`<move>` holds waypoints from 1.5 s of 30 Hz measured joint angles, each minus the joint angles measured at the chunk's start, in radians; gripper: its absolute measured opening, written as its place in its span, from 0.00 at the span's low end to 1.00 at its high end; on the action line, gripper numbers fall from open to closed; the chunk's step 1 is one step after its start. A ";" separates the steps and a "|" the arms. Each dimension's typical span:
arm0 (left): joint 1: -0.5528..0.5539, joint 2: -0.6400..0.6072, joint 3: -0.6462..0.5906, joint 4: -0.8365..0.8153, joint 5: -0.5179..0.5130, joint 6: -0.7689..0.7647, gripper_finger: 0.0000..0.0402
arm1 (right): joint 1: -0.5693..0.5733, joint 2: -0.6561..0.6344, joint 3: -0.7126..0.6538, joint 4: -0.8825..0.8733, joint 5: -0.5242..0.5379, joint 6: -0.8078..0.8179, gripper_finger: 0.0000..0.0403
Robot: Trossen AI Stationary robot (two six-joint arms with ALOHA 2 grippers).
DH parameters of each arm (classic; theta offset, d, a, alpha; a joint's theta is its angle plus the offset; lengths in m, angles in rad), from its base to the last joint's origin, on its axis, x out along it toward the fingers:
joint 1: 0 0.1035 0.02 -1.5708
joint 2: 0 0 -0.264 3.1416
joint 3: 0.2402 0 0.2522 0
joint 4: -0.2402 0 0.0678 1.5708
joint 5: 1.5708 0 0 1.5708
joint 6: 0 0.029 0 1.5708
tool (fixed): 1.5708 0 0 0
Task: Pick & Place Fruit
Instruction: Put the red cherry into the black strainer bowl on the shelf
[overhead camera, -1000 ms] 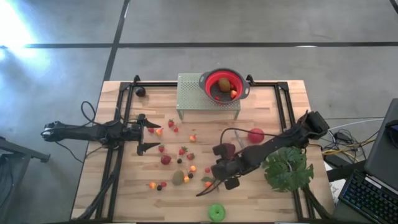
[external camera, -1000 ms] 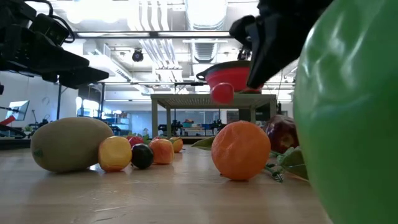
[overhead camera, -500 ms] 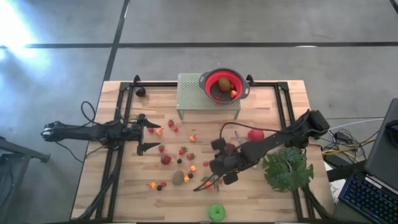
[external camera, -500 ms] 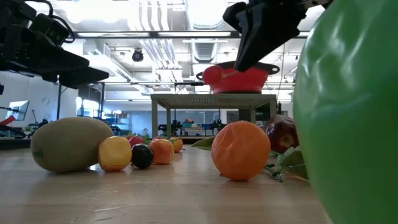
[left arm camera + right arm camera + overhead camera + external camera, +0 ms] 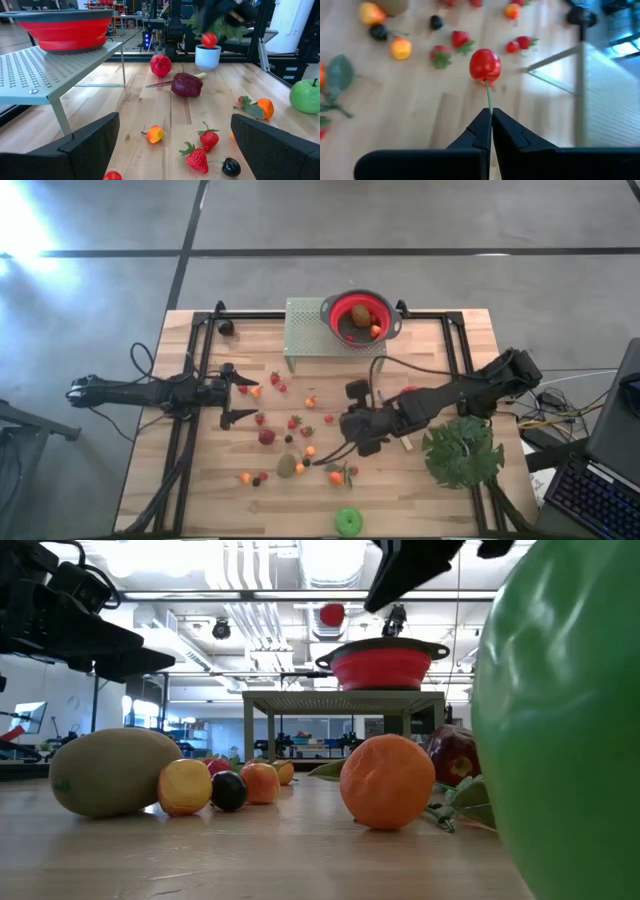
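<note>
My right gripper (image 5: 344, 425) is in the air over the middle of the table, shut on a small red cherry (image 5: 485, 65). The cherry also shows in the low view (image 5: 332, 614) and the left wrist view (image 5: 209, 39). Strawberries (image 5: 294, 422), a kiwi (image 5: 287, 466), orange pieces (image 5: 309, 450), dark berries (image 5: 288, 439) and a green apple (image 5: 348, 521) lie on the boards. A dark maroon fruit (image 5: 186, 84) lies beside the red apple (image 5: 160, 65). My left gripper (image 5: 237, 392) waits open over the table's left part. My right gripper pinches the cherry's thin green stem (image 5: 488, 97) between its two fingertips (image 5: 481, 124). The cherry stands out beyond the fingertips at the stem's far end. It is lifted clear of the table, higher than the red bowl's rim in the low view.
A red bowl (image 5: 383, 332) stands on a perforated metal stand (image 5: 310, 335) at the far edge and holds a kiwi and an orange piece. A green leafy plant in a white pot stands at the right. A pale-handled knife (image 5: 159, 84) lies by the maroon fruit. Black rails (image 5: 200, 360) run along both sides.
My right gripper has risen and moved toward the far edge, staying shut. The cherry has gone up with it, from just below the bowl's rim to well above it in the low view. The left arm has kept still.
</note>
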 joint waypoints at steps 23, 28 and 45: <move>0.000 -0.001 0.000 0.000 0.000 0.000 0.97 | -0.371 -0.259 0.000 -0.009 0.112 -0.101 0.02; 0.000 -0.001 0.000 0.000 0.000 0.000 0.97 | -0.468 -0.269 0.000 -0.009 0.059 -0.113 0.02; 0.000 -0.001 0.000 0.000 0.000 0.000 0.97 | -0.757 -0.222 -0.001 -0.040 -0.159 -0.092 0.02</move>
